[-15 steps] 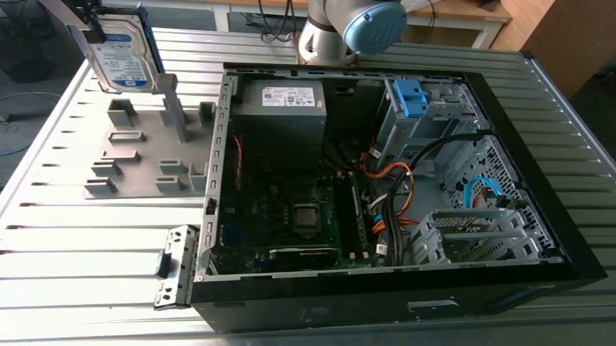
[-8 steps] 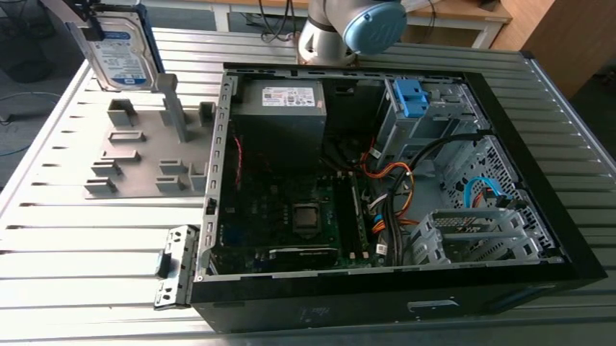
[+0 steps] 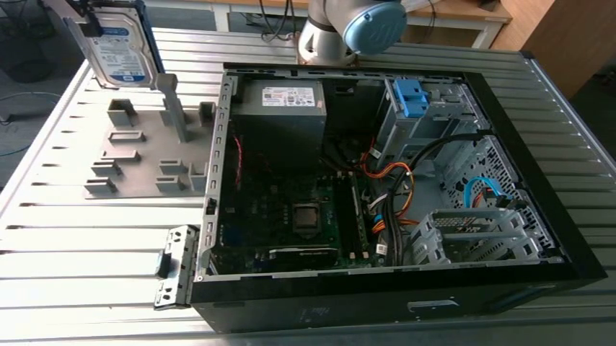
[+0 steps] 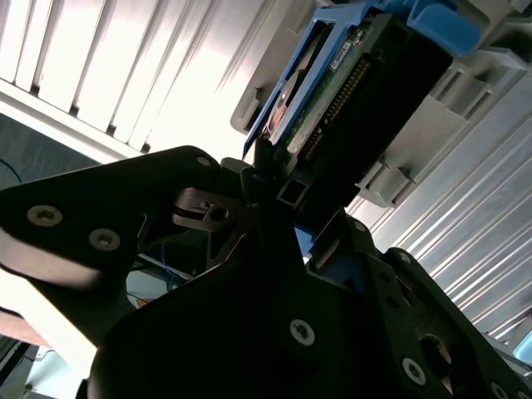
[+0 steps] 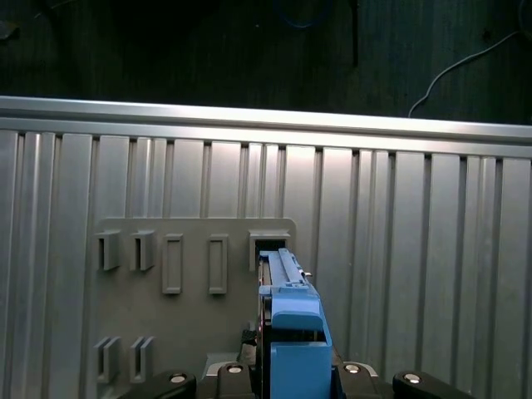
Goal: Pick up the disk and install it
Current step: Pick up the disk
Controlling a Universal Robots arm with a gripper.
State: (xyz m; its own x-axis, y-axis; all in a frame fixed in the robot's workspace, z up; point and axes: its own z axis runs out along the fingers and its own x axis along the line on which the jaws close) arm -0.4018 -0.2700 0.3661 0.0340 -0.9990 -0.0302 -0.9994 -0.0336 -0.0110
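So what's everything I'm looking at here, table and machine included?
disk: one, silver with a white-and-blue label and blue rails, held up at the exterior view's left
holder plate: one, grey, slotted, on the table beside the case
computer case: one, black, open, on the table
box: one, grey with a white sticker, inside the case
bracket: one, blue, inside the case
circuit board: one, dark green, on the case floor
cables: several, orange, blue and black, inside the case
table: one, ribbed silver metal
arm: one, grey with a pale blue cap, behind the case
pincer: one, black, shut on the disk
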